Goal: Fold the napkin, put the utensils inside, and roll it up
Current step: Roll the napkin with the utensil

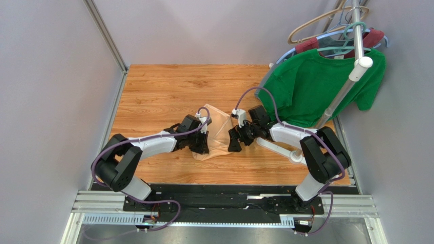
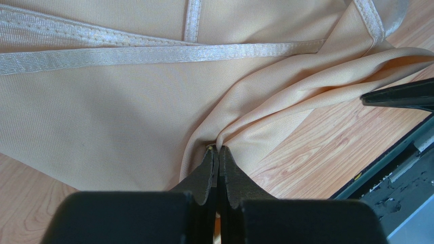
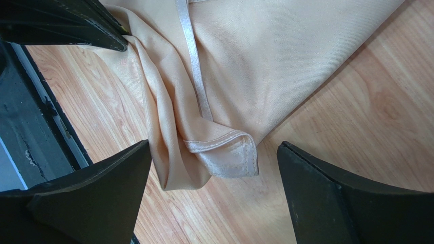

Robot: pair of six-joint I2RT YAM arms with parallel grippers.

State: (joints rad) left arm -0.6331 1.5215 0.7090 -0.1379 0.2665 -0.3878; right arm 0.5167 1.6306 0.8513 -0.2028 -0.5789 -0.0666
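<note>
1. the left end effector [image 2: 218, 152] is clamped tight on a gathered fold of the napkin [image 2: 102, 117], which is spread ahead of its tips on the worktop [image 2: 316, 152].
2. the right end effector [image 3: 213, 147] is set wide apart; a hemmed napkin corner is seen lying between its fingers.

My left arm [image 1: 153, 144] reaches in from the napkin's [image 1: 219, 133] left side. My left gripper [image 2: 218, 150] has its fingers pressed together on a pinch of the cloth. My right arm [image 1: 290, 136] comes in from the napkin's right. My right gripper [image 3: 214, 146] has its fingers spread wide, one on either side of a folded corner.
</note>
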